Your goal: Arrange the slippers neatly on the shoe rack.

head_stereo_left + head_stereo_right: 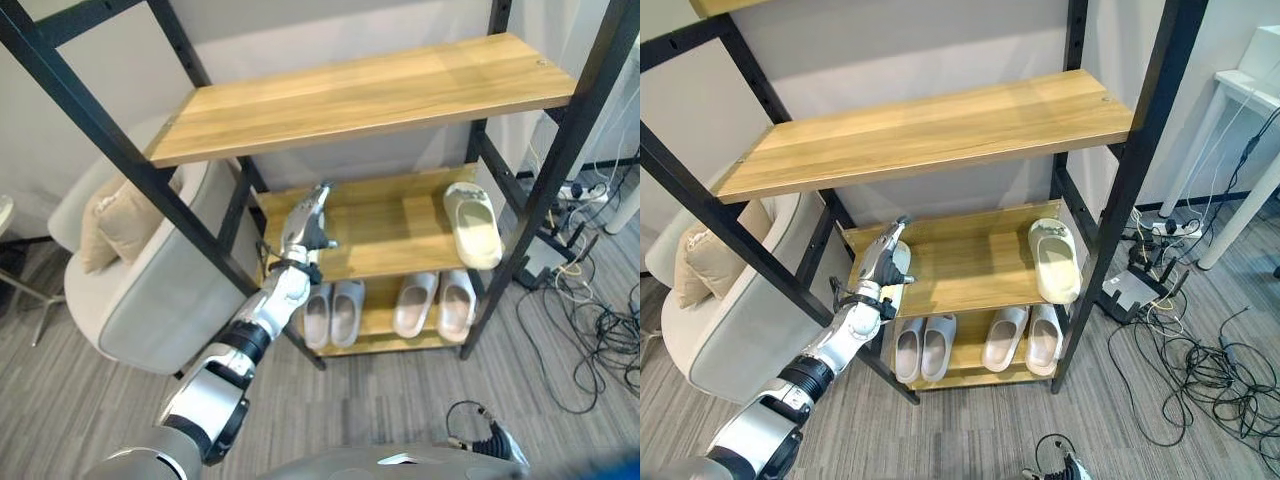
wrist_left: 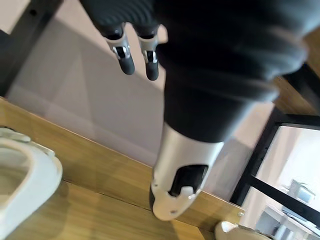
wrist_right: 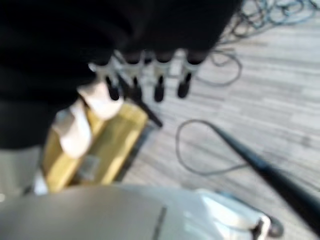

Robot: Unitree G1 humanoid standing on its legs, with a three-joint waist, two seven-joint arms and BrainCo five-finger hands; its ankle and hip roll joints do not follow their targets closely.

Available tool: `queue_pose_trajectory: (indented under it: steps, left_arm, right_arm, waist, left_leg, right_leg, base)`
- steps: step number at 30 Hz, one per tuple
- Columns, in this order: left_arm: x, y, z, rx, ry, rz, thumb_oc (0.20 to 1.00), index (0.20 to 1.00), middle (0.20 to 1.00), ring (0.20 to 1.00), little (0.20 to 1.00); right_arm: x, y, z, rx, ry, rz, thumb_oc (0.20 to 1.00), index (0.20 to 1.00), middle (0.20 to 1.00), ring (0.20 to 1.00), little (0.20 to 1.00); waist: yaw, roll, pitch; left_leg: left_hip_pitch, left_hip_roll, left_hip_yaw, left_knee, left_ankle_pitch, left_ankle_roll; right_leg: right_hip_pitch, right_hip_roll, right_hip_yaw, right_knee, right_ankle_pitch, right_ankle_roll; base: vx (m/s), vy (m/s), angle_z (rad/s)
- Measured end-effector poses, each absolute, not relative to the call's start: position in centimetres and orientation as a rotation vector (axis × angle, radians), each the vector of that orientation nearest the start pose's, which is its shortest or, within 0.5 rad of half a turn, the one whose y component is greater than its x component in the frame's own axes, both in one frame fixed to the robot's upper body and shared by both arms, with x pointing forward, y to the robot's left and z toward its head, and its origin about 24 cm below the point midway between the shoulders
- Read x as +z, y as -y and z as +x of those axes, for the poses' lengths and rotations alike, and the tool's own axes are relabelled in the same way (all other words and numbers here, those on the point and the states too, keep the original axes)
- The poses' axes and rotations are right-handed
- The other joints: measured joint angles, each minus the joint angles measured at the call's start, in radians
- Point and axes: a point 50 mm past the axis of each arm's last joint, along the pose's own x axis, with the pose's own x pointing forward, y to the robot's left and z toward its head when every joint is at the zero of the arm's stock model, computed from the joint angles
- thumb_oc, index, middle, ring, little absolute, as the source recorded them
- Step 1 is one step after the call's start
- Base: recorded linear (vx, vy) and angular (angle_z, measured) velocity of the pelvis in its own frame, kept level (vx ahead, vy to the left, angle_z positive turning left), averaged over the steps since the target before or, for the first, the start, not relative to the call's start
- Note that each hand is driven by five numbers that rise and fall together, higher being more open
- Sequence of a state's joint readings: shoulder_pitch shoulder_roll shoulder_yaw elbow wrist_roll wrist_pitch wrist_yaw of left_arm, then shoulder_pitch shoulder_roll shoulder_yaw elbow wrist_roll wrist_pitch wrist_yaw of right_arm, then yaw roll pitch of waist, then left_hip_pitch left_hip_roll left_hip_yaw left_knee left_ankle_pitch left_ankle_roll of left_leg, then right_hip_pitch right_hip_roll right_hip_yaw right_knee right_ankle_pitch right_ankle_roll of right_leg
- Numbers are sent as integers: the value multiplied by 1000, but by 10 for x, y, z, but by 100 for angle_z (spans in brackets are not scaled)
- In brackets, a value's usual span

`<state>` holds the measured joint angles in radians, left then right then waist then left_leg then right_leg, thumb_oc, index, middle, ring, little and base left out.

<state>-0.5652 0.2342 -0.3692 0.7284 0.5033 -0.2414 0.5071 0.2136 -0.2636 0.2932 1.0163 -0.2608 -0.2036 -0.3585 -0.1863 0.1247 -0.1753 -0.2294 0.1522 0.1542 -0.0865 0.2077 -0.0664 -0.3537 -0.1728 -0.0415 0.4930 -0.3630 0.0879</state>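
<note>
Wood middle shelf (image 1: 390,230) of the rack (image 1: 560,170) carries two pale slippers: the right slipper (image 1: 472,225) sits near the right end with its heel overhanging the front edge, and the left slipper (image 1: 902,258) is at the left end, just beside our left hand (image 1: 880,268). That hand is empty, with fingers (image 2: 125,55) straight and the thumb out. Our right hand (image 3: 150,80) hangs low over the floor with its fingers relaxed, holding nothing. Two pairs (image 1: 335,312) (image 1: 437,303) sit side by side on the bottom shelf. We judge the slippers to be foam: light, soft, a bit springy, not fragile. We think the best hold is a pinch across the strap or a clamp on the sole edges. Both singles look unpaired, so we'd bring one over beside the other.
</note>
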Motion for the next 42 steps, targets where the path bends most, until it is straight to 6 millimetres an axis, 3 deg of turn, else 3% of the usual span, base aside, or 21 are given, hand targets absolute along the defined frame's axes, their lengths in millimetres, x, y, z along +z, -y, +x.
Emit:
queue_pose_trajectory:
  steps: [8,13,23,30,33,42]
  left_arm:
    - [106,-131,372,197,390,881,1000,1000,1000,1000,1000]
    - [100,-146,379,298,318,937,1000,1000,1000,1000,1000]
    - [123,-188,381,573,331,900,1000,1000,1000,1000,1000]
    - [131,-191,385,638,332,873,1000,1000,1000,1000,1000]
    - [126,-189,387,633,301,893,1000,1000,1000,1000,1000]
    - [95,-177,383,652,97,715,1000,1000,1000,1000,1000]
  right_arm:
    - [-145,221,83,-40,-884,-679,1000,1000,1000,1000,1000]
    - [-144,220,86,-43,-875,-678,1000,1000,1000,1000,1000]
    - [-144,216,89,-50,-879,-669,1000,1000,1000,1000,1000]
    - [-143,217,88,-69,-879,-649,1000,1000,1000,1000,1000]
    - [-141,217,88,-77,-869,-640,1000,1000,1000,1000,1000]
    - [-138,218,86,-77,-853,-633,1000,1000,1000,1000,1000]
  waist:
    - [-18,22,63]
    - [-20,20,72]
    - [-16,-8,91]
    - [-16,-3,88]
    - [-17,0,87]
    - [-15,10,79]
  left_leg:
    - [-139,-9,-9,1,49,6]
    - [-172,-10,-8,3,50,6]
    - [-242,-15,-10,20,50,6]
    - [-263,-21,-23,20,50,6]
    - [-281,-29,-22,19,50,6]
    - [-305,-46,-2,21,50,7]
  right_leg:
    - [-153,-6,7,39,27,4]
    - [-192,-5,16,41,32,9]
    - [-265,-9,28,58,47,8]
    - [-282,-17,25,64,50,13]
    - [-312,-25,33,76,52,17]
    - [-365,-38,61,105,56,24]
  base:
    - [-80,22,0]
    - [-28,6,-4]
    - [-1,0,-1]
    - [3,9,3]
    - [4,6,1]
    - [22,0,-3]
